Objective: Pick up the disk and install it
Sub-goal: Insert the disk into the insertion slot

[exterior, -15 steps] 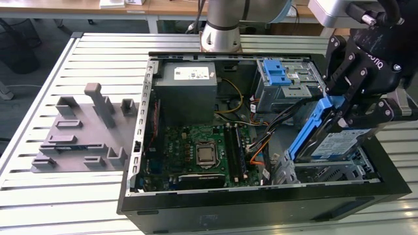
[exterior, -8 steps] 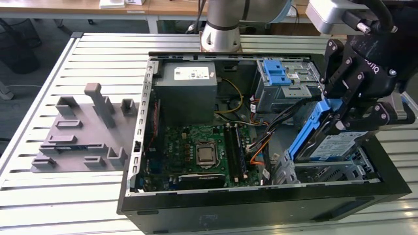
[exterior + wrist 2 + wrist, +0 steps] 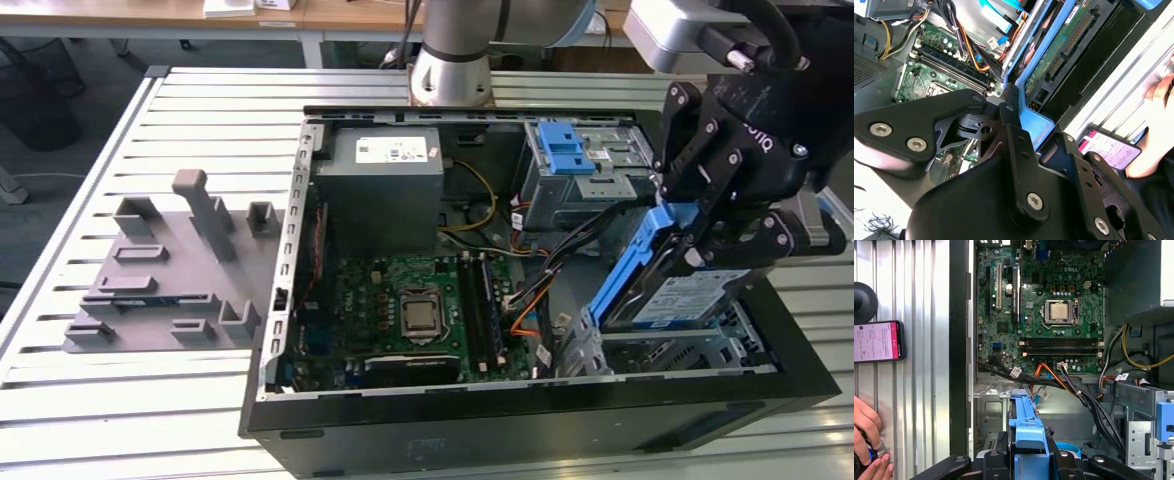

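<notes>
The disk (image 3: 678,297), a silver drive with a blue-and-white label in a blue carrier bracket, hangs tilted on edge over the open computer case (image 3: 534,420), at the exterior view's right. My gripper (image 3: 727,228) is shut on its upper end. The lower end sits just above the silver drive bay (image 3: 667,358) in the case's near right corner. Both wrist views show the blue carrier (image 3: 1036,122) (image 3: 1026,432) clamped between my black fingers (image 3: 1010,107). The green circuit board on the drive's underside (image 3: 1054,50) shows in the second wrist view.
Inside the case lie the green motherboard (image 3: 414,310), a grey power supply box (image 3: 380,185), a metal cage with a blue latch (image 3: 574,150) and loose cables (image 3: 1074,385). A grey fixture (image 3: 174,270) sits on the slatted table. A person's hand (image 3: 866,440) and a phone (image 3: 876,342) lie beside the case.
</notes>
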You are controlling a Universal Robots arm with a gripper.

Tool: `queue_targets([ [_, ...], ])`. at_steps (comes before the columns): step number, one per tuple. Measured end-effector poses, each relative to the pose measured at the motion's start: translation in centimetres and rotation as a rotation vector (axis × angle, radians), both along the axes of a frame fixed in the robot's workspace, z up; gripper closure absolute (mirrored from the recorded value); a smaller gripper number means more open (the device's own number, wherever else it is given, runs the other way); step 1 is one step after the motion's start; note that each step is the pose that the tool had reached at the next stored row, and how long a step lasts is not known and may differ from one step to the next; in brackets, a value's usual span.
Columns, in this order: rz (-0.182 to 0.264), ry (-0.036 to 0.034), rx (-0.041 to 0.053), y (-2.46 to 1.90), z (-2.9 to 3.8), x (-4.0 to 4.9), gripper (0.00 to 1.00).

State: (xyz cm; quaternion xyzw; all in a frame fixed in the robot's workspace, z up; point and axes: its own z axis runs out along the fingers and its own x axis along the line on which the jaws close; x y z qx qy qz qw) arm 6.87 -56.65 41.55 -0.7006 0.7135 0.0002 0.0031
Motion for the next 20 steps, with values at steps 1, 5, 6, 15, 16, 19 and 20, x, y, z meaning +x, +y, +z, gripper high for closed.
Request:
queue_targets([
  [1, 0.0, 0.0, 0.0001, 0.0, -0.05, 0.0, 0.64],
  [5, 0.0, 0.0, 0.0, 0.0, -0.27, 0.0, 0.64],
  [6, 0.0, 0.0, 0.0, 0.0, -0.33, 0.0, 0.64],
  [15, 0.0, 0.0, 0.0, 0.0, -0.93, 0.0, 0.64],
  [16, 0.0, 0.0, 0.0, 0.0, -1.0, 0.0, 0.64],
  [19, 0.0, 0.0, -0.0001, 0.0, -1.13, 0.0, 0.64],
  [20, 0.0, 0.0, -0.0001, 0.0, -1.13, 0.0, 0.64],
])
